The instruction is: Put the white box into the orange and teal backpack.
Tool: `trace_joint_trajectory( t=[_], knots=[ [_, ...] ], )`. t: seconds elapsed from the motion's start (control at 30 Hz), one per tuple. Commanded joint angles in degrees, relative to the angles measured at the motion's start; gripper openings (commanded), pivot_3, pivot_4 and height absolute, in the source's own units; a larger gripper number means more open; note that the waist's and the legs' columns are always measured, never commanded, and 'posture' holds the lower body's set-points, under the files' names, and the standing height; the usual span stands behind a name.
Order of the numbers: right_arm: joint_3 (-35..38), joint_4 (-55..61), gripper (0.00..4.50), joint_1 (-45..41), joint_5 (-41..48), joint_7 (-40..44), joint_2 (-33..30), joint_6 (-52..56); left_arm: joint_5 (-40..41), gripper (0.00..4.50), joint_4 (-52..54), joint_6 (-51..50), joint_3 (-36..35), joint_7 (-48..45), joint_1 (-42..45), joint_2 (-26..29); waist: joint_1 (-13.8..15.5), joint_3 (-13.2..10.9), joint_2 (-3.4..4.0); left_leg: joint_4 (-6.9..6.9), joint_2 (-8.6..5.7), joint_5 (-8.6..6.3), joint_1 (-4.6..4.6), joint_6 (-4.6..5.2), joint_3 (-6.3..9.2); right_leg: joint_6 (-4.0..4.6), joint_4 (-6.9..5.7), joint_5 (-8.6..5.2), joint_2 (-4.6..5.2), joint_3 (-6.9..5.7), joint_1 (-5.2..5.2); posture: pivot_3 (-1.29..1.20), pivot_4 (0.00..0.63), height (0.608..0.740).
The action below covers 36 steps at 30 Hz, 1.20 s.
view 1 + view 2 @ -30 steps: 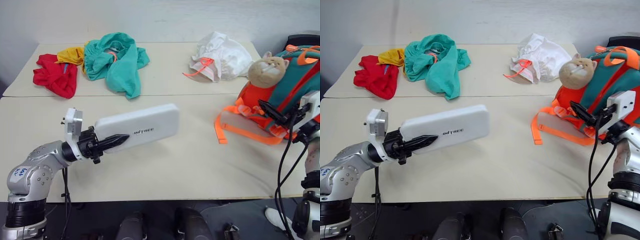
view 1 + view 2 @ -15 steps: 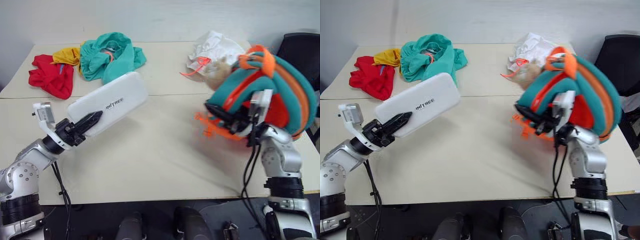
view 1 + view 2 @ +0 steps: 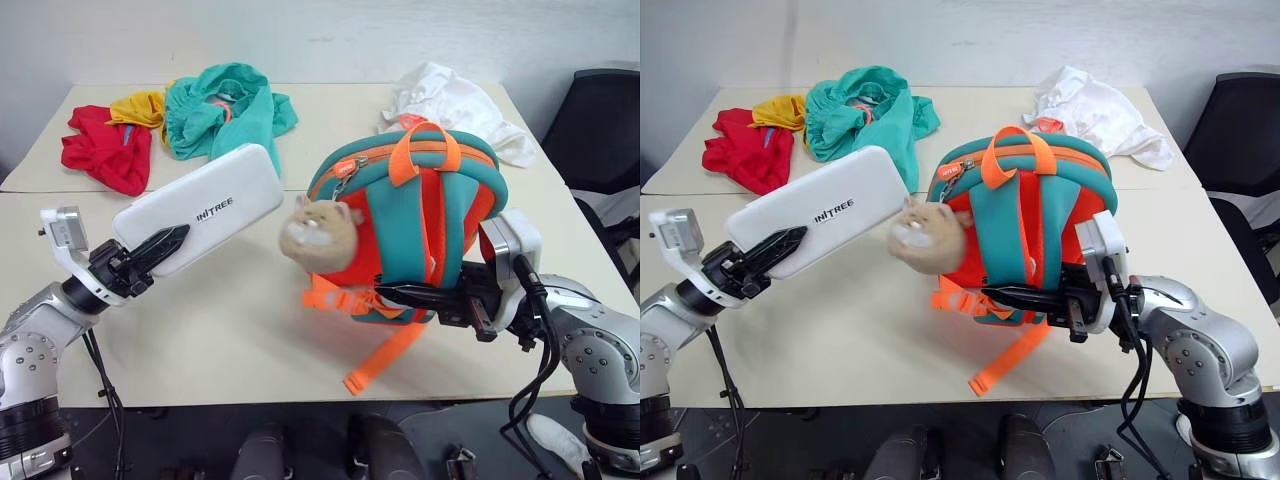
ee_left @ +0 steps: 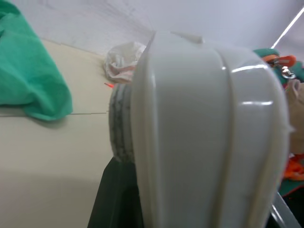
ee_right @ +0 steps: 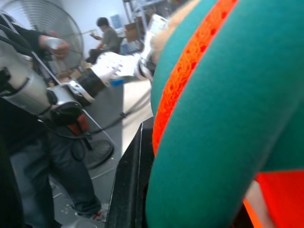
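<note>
The right gripper (image 3: 400, 293) at four o'clock is clamped on the orange and teal backpack (image 3: 420, 220), holding it upright above the table (image 3: 250, 340). At nine o'clock the left gripper (image 3: 165, 243) pinches the white box (image 3: 200, 208) by one end, tilted toward two o'clock.

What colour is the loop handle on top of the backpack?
Bright orange. The handle on the backpack shows best in the right eye view.
</note>
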<state>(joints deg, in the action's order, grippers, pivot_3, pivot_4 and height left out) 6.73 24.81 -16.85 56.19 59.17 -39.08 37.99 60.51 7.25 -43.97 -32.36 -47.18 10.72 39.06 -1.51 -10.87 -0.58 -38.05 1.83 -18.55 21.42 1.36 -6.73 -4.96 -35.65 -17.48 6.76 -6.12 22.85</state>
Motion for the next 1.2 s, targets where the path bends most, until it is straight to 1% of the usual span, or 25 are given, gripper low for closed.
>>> trace_joint_trajectory(
  t=[0.03, 0.13, 0.2, 0.33, 0.43, 0.57, 0.67, 0.77, 0.87, 0.93, 1.07, 1.1, 1.2],
  knots=[
    [0.5, -0.6, 0.01, -0.3, -1.8, 0.0, 0.6, -2.1, 4.9, 1.2, 6.1, -0.6, -4.4, -0.3, -1.5, 1.4, 0.0, 0.0, 0.0, 0.0, 0.0, 0.0, 0.0, 0.0, -0.01, 0.0, -0.01, 0.0, 0.0, 0.0, 0.0, 0.0, 0.15, 0.74],
    [-1.1, -1.9, 0.01, -0.4, -3.9, 0.7, 1.6, -3.1, 7.8, 1.2, 11.6, -1.1, -5.9, 0.4, -3.5, 1.7, 0.0, 0.0, -0.01, 0.0, 0.0, 0.0, 0.0, 0.0, 0.0, 0.0, -0.02, 0.0, -0.01, 0.0, 0.0, 0.0, 0.15, 0.74],
    [-1.5, -2.5, 0.01, -0.6, -4.6, 1.0, 1.8, -3.3, 8.7, 1.2, 13.2, -0.9, -6.2, 0.8, -4.0, 1.8, 0.1, 0.0, -0.01, -0.01, -0.01, 0.0, 0.0, 0.0, -0.01, 0.0, -0.01, 0.0, 0.0, 0.01, 0.0, 0.0, 0.15, 0.74],
    [-2.1, -3.4, 0.01, -1.3, -5.6, 1.4, 2.6, -3.7, 7.6, 1.2, 14.1, 0.5, -3.6, 0.1, -2.9, 2.3, 0.3, 0.0, -0.01, -0.02, -0.02, 0.0, 0.0, 0.0, 0.0, 0.0, 0.01, 0.0, 0.0, 0.0, 0.0, 0.0, 0.15, 0.74],
    [-2.6, -3.7, 0.01, -1.4, -6.2, 2.0, 2.9, -3.9, 3.3, 1.2, 12.3, 3.1, 0.8, -0.6, -0.4, 1.5, 0.6, 0.0, -0.01, -0.02, -0.03, 0.0, -0.01, 0.0, -0.01, 0.0, 0.01, 0.0, -0.02, 0.0, 0.0, 0.0, 0.15, 0.74],
    [-2.8, -3.5, 0.01, -1.0, -6.6, 3.6, 2.0, -3.7, -2.9, 1.2, 10.3, 6.5, 7.8, -4.4, 2.7, 1.8, 1.1, 0.0, -0.01, -0.02, -0.04, 0.0, -0.01, 0.0, -0.05, 0.0, 0.0, 0.0, -0.08, 0.0, 0.0, 0.0, 0.15, 0.74],
    [-2.3, -3.5, 0.01, -0.7, -6.6, 3.9, 1.7, -3.4, -4.4, 1.2, 10.4, 6.8, 10.5, -8.0, 3.3, 3.5, 1.2, 0.0, -0.01, -0.02, -0.02, 0.0, 0.0, 0.01, -0.09, 0.0, -0.03, 0.0, -0.11, 0.02, 0.0, 0.0, 0.15, 0.74],
    [-1.8, -3.8, 0.01, -0.5, -6.9, 4.0, 1.4, -3.5, -8.3, 1.2, 9.2, 8.6, 13.1, -11.3, 3.3, 5.9, 1.3, 0.0, -0.01, -0.01, -0.01, -0.01, 0.01, 0.01, -0.09, 0.0, -0.06, 0.0, -0.12, 0.01, 0.01, 0.0, 0.15, 0.74],
    [-1.7, -3.9, 0.01, -0.2, -7.0, 4.0, 1.3, -3.5, -11.3, 1.2, 7.6, 9.6, 16.3, -12.9, 5.3, 7.1, 1.4, 0.0, -0.01, -0.02, -0.01, -0.01, 0.0, 0.01, -0.09, 0.0, 0.04, 0.0, -0.11, 0.01, 0.0, 0.0, 0.15, 0.74],
    [-1.7, -3.8, 0.01, -0.2, -7.1, 4.2, 1.2, -3.4, -13.8, 1.2, 6.4, 9.6, 19.8, -12.7, 8.9, 7.2, 1.7, 0.0, -0.01, -0.04, -0.03, -0.01, -0.01, 0.01, -0.09, 0.0, 0.04, 0.0, -0.09, 0.01, 0.0, 0.0, 0.15, 0.74],
    [-2.1, -3.7, 0.01, 0.0, -7.5, 5.4, 0.0, -3.0, -20.3, 1.2, 2.4, 8.3, 28.1, -9.6, 20.5, 5.4, 2.4, 0.0, -0.04, -0.08, -0.06, -0.01, 0.01, 0.03, -0.06, -0.01, 0.02, 0.01, -0.1, 0.0, -0.01, 0.0, 0.15, 0.74],
    [-2.2, -3.7, 0.01, 0.0, -7.6, 5.8, -0.4, -2.8, -22.6, 1.2, 1.4, 8.2, 30.8, -9.1, 23.9, 4.7, 2.5, 0.0, -0.04, -0.08, -0.07, -0.01, 0.01, 0.04, -0.09, -0.02, 0.0, 0.01, -0.12, 0.0, -0.01, 0.0, 0.15, 0.74],
    [-2.2, -3.7, 0.01, 0.0, -7.6, 6.5, -1.2, -2.6, -23.8, 1.2, -0.7, 2.8, 35.2, -6.7, 32.2, 1.3, 2.8, 0.0, -0.06, -0.1, -0.09, -0.01, 0.02, 0.07, -0.12, -0.05, -0.12, 0.03, -0.29, -0.02, -0.03, 0.0, 0.15, 0.74]
  ],
)
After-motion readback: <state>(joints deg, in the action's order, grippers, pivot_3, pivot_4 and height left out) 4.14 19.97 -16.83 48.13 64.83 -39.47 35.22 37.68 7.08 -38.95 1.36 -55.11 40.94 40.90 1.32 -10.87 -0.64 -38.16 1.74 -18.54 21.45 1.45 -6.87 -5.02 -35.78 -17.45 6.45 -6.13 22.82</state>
